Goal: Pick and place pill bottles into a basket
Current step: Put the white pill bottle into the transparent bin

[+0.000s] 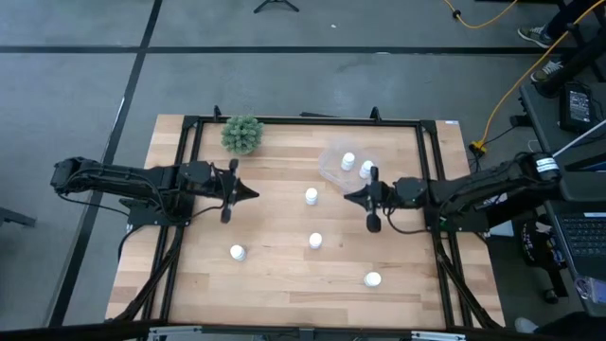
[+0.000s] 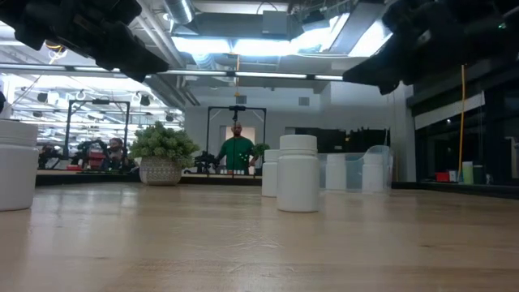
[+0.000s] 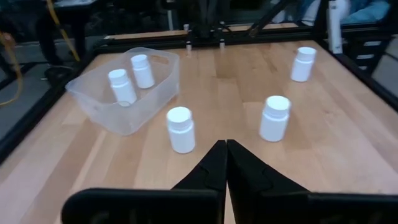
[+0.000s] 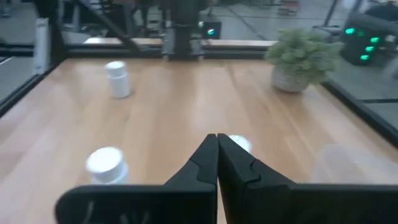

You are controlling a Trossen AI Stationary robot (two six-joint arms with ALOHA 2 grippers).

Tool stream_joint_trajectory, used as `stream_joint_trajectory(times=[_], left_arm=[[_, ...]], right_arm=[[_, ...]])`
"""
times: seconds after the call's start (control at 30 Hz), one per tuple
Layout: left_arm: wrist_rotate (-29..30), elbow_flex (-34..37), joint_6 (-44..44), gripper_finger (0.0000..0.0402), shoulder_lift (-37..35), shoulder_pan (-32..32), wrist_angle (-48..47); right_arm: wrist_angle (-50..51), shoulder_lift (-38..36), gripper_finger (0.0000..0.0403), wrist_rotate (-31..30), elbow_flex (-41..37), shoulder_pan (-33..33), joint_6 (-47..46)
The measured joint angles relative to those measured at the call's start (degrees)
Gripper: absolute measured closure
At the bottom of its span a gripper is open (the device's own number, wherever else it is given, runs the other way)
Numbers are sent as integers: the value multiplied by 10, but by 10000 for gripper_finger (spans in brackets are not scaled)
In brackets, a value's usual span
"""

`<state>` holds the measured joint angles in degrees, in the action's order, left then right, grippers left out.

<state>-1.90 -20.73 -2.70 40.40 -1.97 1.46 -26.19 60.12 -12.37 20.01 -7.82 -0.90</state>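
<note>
Two white pill bottles (image 1: 348,160) (image 1: 365,169) stand upright in the clear plastic basket (image 1: 331,169) at the table's far right; they also show in the left wrist view (image 3: 121,86) (image 3: 143,70). Several more bottles stand on their bases on the table: one at the middle (image 1: 311,196), one nearer (image 1: 315,241), one near left (image 1: 237,252), one near right (image 1: 372,279). My left gripper (image 1: 256,194) (image 3: 225,144) is shut and empty, left of the middle bottle. My right gripper (image 1: 347,197) (image 4: 217,138) is shut and empty, right of it. Both hang above the table.
A green bushy plant (image 1: 242,134) in a pot stands at the table's far left. A black frame (image 1: 303,119) runs around the tabletop. Bare wood lies between the bottles and along the near edge. A person (image 2: 236,150) stands in the room far behind the table.
</note>
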Motion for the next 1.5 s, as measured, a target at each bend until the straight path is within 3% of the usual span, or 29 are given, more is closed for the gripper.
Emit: stream_joint_trajectory(times=[0.2, 0.37, 0.6, 0.73, 0.93, 1.23, 1.37, 1.5], left_arm=[[-9, 0, 15, 399, 0, 20, 0], [13, 0, 68, 399, 0, 73, 0], [139, 0, 112, 400, 41, 198, 5], [200, -5, 141, 400, 72, 276, 15], [347, -55, 118, 400, 98, 403, 10], [583, -132, 231, 400, 179, 584, -56], [621, -194, 281, 400, 240, 623, -101], [618, -251, 382, 400, 302, 633, -153]], right_arm=[[22, 0, 401, 0, 0, -44, -6], [21, 0, 401, -2, 0, -71, -18], [25, 0, 396, -104, 0, -90, -19], [25, 0, 394, -105, 0, -94, -27], [27, 0, 394, -105, 0, -94, -38], [48, 0, 393, -105, 0, -94, -51], [50, 0, 393, -105, 0, -94, -51], [51, 0, 393, -105, 0, -94, -50]])
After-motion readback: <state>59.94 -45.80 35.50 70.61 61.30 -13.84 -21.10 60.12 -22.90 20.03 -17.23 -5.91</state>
